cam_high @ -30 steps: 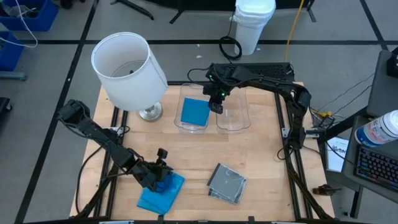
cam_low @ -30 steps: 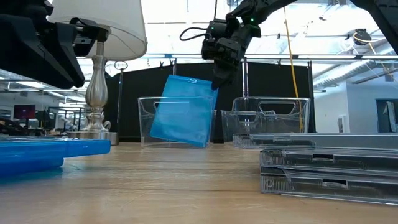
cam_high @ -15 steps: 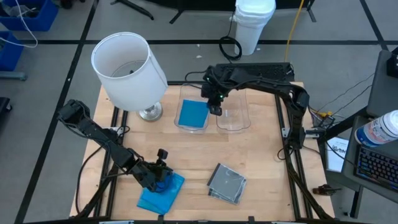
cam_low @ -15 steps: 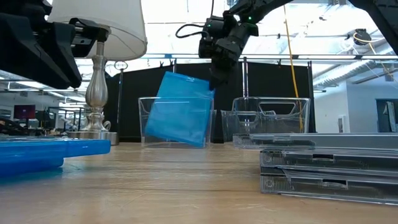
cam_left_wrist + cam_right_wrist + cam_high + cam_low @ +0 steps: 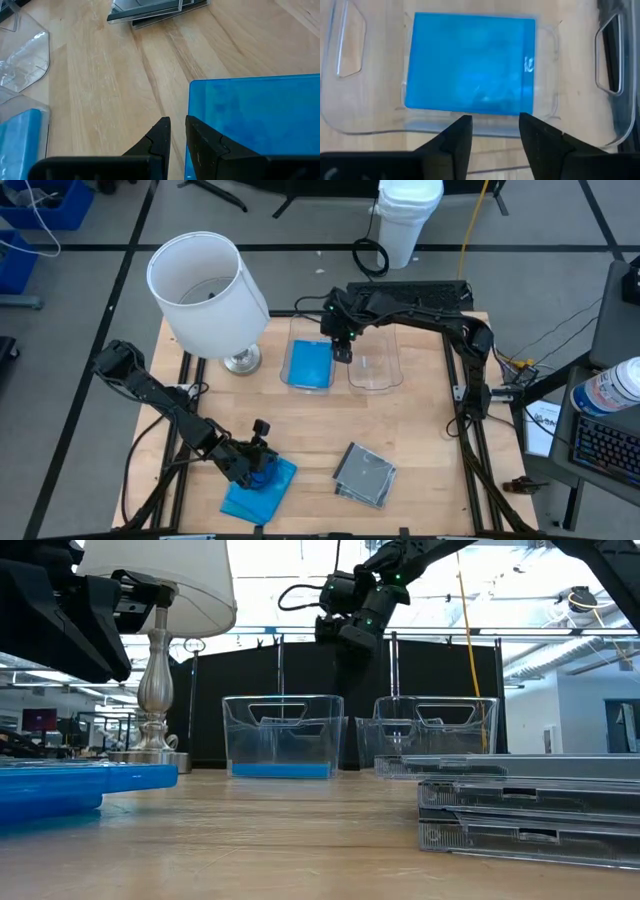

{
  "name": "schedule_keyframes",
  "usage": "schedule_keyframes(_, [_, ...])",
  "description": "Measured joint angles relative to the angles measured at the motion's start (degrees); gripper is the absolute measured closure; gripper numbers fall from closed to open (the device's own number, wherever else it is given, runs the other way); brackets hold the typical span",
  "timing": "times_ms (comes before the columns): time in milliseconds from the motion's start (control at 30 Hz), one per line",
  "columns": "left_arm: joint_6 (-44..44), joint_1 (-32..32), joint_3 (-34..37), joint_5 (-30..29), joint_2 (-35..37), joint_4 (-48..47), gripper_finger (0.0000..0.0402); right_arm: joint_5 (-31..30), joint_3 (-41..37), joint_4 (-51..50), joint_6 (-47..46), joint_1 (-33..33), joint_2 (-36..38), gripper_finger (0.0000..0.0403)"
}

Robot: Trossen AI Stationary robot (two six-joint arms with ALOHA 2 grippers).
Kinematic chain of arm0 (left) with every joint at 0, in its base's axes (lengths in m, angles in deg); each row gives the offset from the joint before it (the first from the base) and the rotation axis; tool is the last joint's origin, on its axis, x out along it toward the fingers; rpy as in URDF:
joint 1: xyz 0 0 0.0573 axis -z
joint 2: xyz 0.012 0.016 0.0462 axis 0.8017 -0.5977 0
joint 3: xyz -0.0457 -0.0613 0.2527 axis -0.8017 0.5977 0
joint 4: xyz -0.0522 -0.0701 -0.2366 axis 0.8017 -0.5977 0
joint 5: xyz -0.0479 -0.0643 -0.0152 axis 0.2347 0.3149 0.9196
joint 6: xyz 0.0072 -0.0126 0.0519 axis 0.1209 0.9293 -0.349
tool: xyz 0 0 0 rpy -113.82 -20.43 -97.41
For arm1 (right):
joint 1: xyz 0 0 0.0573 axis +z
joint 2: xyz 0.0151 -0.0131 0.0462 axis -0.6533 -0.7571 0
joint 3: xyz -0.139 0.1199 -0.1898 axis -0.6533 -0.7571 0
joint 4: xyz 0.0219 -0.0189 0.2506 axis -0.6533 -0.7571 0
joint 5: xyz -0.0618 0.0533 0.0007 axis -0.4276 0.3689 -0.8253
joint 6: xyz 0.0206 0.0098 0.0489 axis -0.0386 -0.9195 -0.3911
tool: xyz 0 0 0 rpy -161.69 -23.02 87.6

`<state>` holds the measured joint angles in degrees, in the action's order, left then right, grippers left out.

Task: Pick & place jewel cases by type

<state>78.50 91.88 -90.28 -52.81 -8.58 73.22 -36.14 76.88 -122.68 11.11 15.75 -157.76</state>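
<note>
Right end effector [image 5: 491,131] open, raised; left end effector [image 5: 176,131] low, fingers together

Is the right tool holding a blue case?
No, the right tool is open and empty above the blue case lying flat in the bin.

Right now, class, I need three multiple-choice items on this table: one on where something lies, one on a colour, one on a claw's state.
1. Where does the blue jewel case nearest the lamp lie?
A. on the lamp
B. flat inside the left bin
C. on the floor

2. What colour is the case under the left claw?
A. blue
B. red
C. green

3. How is the right claw?
A. shut on a case
B. out of sight
C. open, holding nothing

Answers: 1 B, it lies on the bin's floor; 2 A, the left wrist view shows it blue; 3 C, its fingers stand apart above the bin.
</note>
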Motion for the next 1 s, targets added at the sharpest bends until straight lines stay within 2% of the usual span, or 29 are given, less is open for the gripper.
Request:
schedule_keyframes(100, [0.0, 0.0, 0.0, 0.0, 0.0, 0.0, 0.0334, -0.4, 0.0, 0.3, 0.1, 0.3, 0.0, 0.0235])
schedule_keyframes(200, [0.1, 0.0, 0.0, 0.0, 0.0, 0.0, 0.0334, -3.8, 0.0, 1.1, 0.6, 1.1, 0.2, 0.023])
schedule_keyframes(333, [0.2, 0.0, 0.0, 0.0, 0.0, 0.0, 0.0334, -4.2, 0.0, 1.0, 1.5, 3.6, 2.6, 0.023])
schedule_keyframes(500, [0.4, 0.0, 0.0, 0.0, 0.0, -0.1, 0.0334, -5.2, 0.1, 0.7, -1.0, 10.6, 4.5, 0.0228])
schedule_keyframes(767, [0.7, 0.0, 0.0, 0.0, 0.0, 0.0, 0.0334, -15.6, -0.1, 2.6, -3.5, 23.3, 2.0, 0.0225])
schedule_keyframes(1000, [1.9, 0.0, 0.0, 0.0, 0.0, 0.0, 0.0334, -16.3, 0.0, 6.7, -8.3, 23.5, 1.3, 0.0225])
